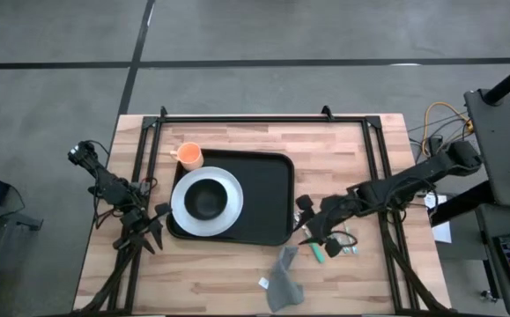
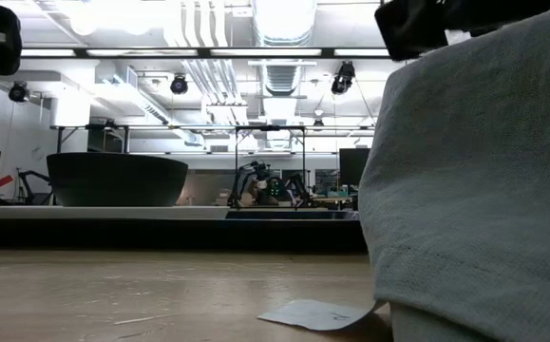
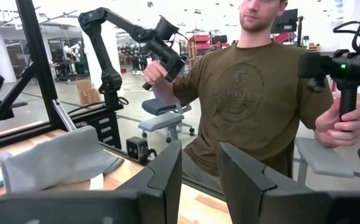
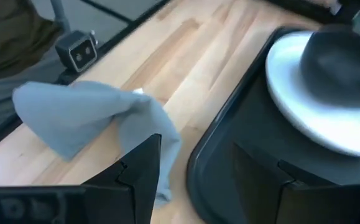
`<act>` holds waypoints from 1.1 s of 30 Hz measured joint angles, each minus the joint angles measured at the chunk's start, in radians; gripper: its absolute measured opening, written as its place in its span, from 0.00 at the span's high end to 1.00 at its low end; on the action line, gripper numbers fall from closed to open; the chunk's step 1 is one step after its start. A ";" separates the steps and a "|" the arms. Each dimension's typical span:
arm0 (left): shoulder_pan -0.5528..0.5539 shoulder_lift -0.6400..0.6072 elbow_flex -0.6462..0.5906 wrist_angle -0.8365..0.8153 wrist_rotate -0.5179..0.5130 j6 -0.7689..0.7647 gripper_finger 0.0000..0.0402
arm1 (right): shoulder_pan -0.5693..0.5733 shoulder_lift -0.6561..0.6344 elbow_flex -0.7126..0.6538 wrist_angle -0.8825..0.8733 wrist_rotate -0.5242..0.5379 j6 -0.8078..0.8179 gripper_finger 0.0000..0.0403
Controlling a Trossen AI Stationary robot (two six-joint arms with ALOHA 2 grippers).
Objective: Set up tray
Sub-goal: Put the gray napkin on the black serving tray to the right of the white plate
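One tray (image 1: 259,198) lies flat on the wooden table (image 1: 237,273), slightly left of centre: large, black, rectangular, with rounded corners and a low raised rim. On its left half sits one round white plate (image 1: 184,207), which overhangs the tray's left rim a little, and one small black bowl (image 1: 205,201) stands in the middle of that plate. One orange cup (image 1: 189,156) stands on the tray's far left corner. One grey cloth (image 1: 283,280) lies bunched on the table near the front edge, apart from the tray's front right corner, with a small white tag beside it. A few small items, one of them green (image 1: 319,252), lie right of the tray; what they are cannot be told. The right gripper (image 1: 310,227) hovers at the tray's right rim, its fingers spread apart with nothing between them. The left gripper (image 1: 151,231) is raised well over the table just beside the tray's front left corner, fingers parted and empty. A person (image 3: 254,93) sits at the table's front side in an olive T-shirt with a round printed emblem whose lettering cannot be read with certainty, each hand on a control handle.
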 joint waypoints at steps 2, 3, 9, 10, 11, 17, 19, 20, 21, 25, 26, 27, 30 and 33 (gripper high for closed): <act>0.000 0.000 0.001 0.000 0.000 0.000 0.79 | 0.010 0.033 0.022 -0.013 0.001 0.032 0.58; 0.000 -0.001 0.003 -0.003 0.000 0.000 0.79 | 0.013 0.047 0.033 -0.023 0.001 0.050 0.58; 0.000 -0.001 0.004 -0.008 0.000 0.000 0.79 | 0.036 0.135 0.101 -0.076 0.022 0.094 0.59; 0.000 -0.001 0.004 -0.008 0.000 0.000 0.79 | 0.039 0.149 0.113 -0.082 0.023 0.096 0.59; 0.000 -0.001 0.004 -0.008 0.000 0.000 0.79 | 0.040 0.165 0.125 -0.084 0.023 0.099 0.59; 0.000 -0.001 0.004 -0.008 0.000 0.000 0.79 | 0.042 0.253 0.197 -0.171 0.021 0.153 0.59; 0.000 -0.001 0.004 -0.008 0.000 0.000 0.79 | 0.041 0.278 0.211 -0.200 0.021 0.174 0.59; 0.000 -0.001 0.004 -0.008 0.000 0.000 0.79 | 0.042 0.289 0.214 -0.206 0.021 0.186 0.59; 0.000 -0.001 0.004 -0.008 0.000 0.000 0.79 | 0.042 0.301 0.217 -0.209 0.021 0.197 0.59; 0.000 -0.001 0.004 -0.008 0.000 0.000 0.79 | 0.044 0.337 0.221 -0.209 0.020 0.212 0.59; 0.000 0.000 0.004 -0.008 0.000 -0.001 0.79 | 0.044 0.344 0.221 -0.209 0.020 0.212 0.59; 0.000 0.000 0.004 -0.008 0.000 0.000 0.79 | 0.044 0.350 0.221 -0.209 0.020 0.212 0.59; 0.000 0.000 0.004 -0.008 0.000 0.000 0.79 | 0.044 0.351 0.221 -0.212 0.020 0.212 0.61; 0.000 0.000 0.004 -0.008 0.000 0.000 0.79 | 0.044 0.349 0.220 -0.214 0.020 0.211 0.65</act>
